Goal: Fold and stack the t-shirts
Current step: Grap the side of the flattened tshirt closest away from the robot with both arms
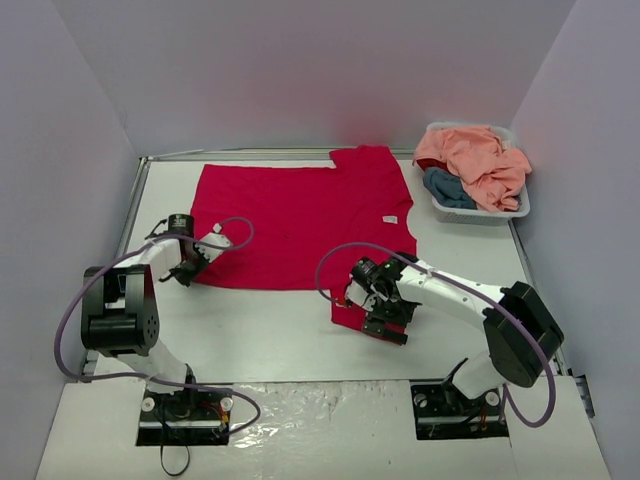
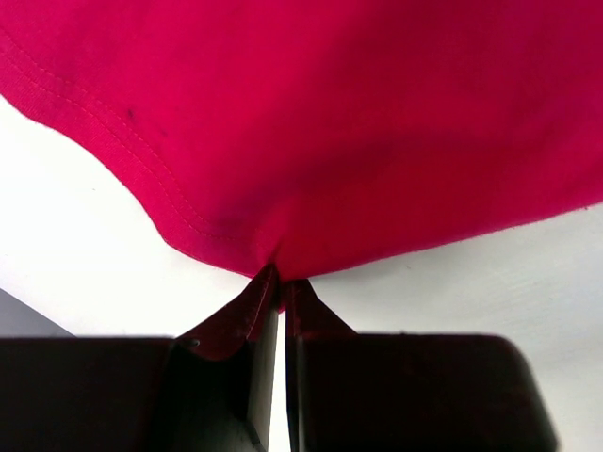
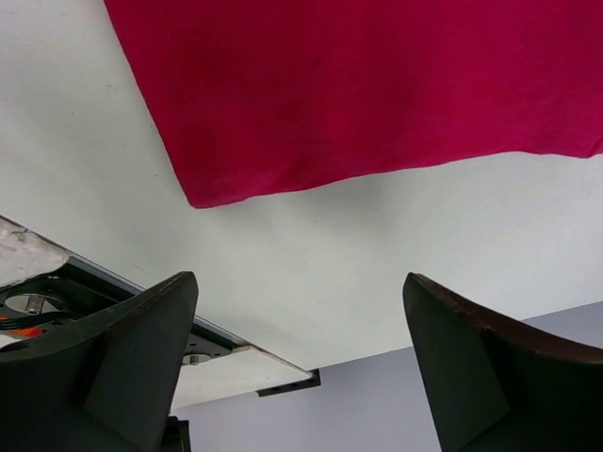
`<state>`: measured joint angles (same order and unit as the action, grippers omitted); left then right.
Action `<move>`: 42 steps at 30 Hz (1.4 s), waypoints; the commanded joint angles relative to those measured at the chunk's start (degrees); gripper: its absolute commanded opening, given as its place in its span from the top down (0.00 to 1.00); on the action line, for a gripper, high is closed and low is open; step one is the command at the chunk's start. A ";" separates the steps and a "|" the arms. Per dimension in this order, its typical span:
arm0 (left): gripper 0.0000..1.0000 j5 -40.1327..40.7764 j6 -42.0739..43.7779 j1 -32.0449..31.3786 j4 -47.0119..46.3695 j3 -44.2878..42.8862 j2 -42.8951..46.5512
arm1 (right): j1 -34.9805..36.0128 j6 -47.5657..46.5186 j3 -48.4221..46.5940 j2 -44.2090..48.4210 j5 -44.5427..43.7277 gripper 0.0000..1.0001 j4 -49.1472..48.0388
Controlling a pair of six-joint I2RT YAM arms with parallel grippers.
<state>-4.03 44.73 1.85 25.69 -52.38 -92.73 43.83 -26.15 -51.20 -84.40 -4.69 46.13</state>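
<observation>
Red t-shirt [image 1: 300, 225] lies spread on the tabletop [image 1: 270, 330]; left tool [image 2: 281, 287] pinches its hem, right tool [image 3: 300, 282] gapes wide near its lower-right corner.

1 white basket [image 1: 476, 214] sits at the table's [image 1: 260, 330] far-right corner, perhaps touching the wall [image 1: 565, 120].

Matt red cloth t-shirt [image 1: 300, 225], smooth white table [image 1: 270, 330]
</observation>
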 commanded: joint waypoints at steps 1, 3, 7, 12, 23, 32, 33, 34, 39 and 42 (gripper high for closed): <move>0.98 0.16 -3.07 1.23 1.38 -2.20 -2.37 | -0.15 -1.53 -1.88 -1.91 0.03 0.15 3.27; 0.98 -0.01 -3.77 1.49 1.55 -3.16 -3.24 | 0.02 -1.97 -2.41 -2.61 0.64 0.22 3.44; 0.98 0.08 -4.39 1.67 1.55 -3.60 -3.51 | 0.99 -2.85 -2.85 -4.19 2.05 0.31 3.70; 0.98 -0.10 -5.44 1.67 2.17 -4.05 -2.99 | 3.09 -3.64 -2.68 -5.69 3.01 0.45 4.76; 0.98 -1.15 -6.67 1.67 2.43 -2.73 -1.05 | 7.32 -4.52 -2.94 -8.15 6.88 0.49 6.43; 0.98 -1.42 -6.67 1.58 1.82 -1.59 -0.70 | 7.93 -4.00 -2.15 -11.31 5.57 0.48 3.09; 0.97 -1.24 -6.50 1.58 1.90 -1.67 -0.70 | 7.93 -3.91 -2.24 -11.75 5.39 0.48 3.00; 0.98 -1.24 -6.41 1.67 1.90 -1.50 -0.70 | 7.93 -3.82 -2.41 -12.01 5.22 0.47 2.57; 0.98 -1.15 -6.06 1.67 1.64 -1.41 -0.44 | 7.93 -3.29 -2.94 -14.38 5.04 0.47 1.25; 0.98 -0.98 -5.53 1.67 1.03 -0.71 -0.35 | 7.93 -3.29 -3.20 -15.09 5.04 0.48 1.07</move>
<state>-3.64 39.03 3.07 25.10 -54.50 -94.52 51.46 -29.82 -52.95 -98.94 1.39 45.04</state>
